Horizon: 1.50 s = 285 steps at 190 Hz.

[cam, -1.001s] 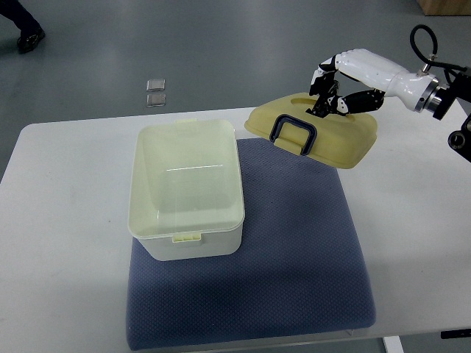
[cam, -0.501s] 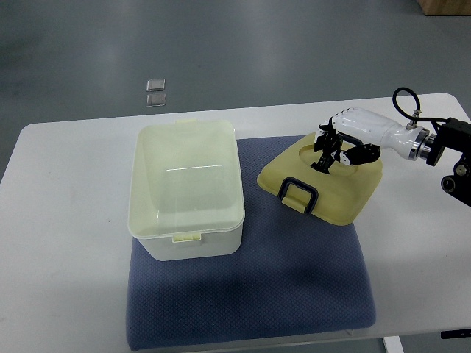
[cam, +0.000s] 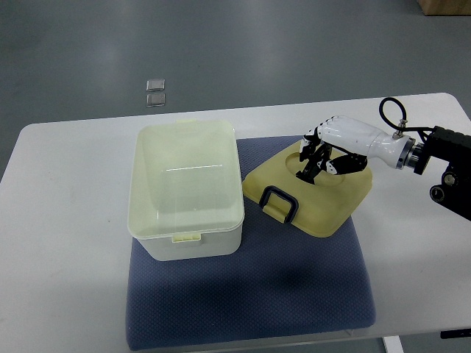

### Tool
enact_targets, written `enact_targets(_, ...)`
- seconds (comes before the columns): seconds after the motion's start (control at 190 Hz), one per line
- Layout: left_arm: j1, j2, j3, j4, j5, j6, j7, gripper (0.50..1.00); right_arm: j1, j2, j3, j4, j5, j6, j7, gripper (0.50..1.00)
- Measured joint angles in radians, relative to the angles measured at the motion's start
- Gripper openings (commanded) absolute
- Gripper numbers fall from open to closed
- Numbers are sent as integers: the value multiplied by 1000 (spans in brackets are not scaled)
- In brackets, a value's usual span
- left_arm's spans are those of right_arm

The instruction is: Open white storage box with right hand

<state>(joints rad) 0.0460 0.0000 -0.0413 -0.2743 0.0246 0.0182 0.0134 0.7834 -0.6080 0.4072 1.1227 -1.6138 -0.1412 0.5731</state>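
The right robot hand (cam: 318,158) grips the pale yellow lid (cam: 309,193), with its dark fingers (cam: 307,168) curled down into the recessed grip near the middle of the lid's top. The lid lies directly beneath and to the left of the robot hand, still being lowered above the blue mat (cam: 294,279) with its long axis running diagonally from the robot hand toward the near left. The dark carry handle (cam: 278,204) sits on the lid's top, on the side away from the robot hand and nearest the box. The white storage box (cam: 187,190) stands open, well to the left of the robot hand, with the lid's left corner just beside its right wall; whether the two touch cannot be determined. The box interior appears empty. The left arm is not in view, so the right robot hand is the only one positioned to act. Judging from this arrangement, the opening is essentially done, and the remaining move is to set the lid down, release the grip and withdraw upward and to the right, clear of the lid. The white counter (cam: 66,220) carries the mat and the box.
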Motion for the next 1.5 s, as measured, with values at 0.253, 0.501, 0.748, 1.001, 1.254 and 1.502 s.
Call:
enact_targets(0.253,0,0,-1,1,0,0,0,1000,-22,9,-8,62,0,0,0,500)
enact_targets(0.501,0,0,-1,3,0,0,0,1000,-55,20,-29,61,-9,1,-1,862)
enact_targets(0.748,0,0,0,4,0,0,0,1000,-62,18,-39,52,-10,7,-1,930)
enact_targets(1.001,0,0,0,4,0,0,0,1000,-50,-1,-62,51,-11,9,9,930)
enact_targets(1.254,0,0,0,4,0,0,0,1000,-8,-38,-46,41,28,35,9,928)
enact_targets(1.502,0,0,-2,3,0,0,0,1000,65,-59,99,-40,399,221,-56,928)
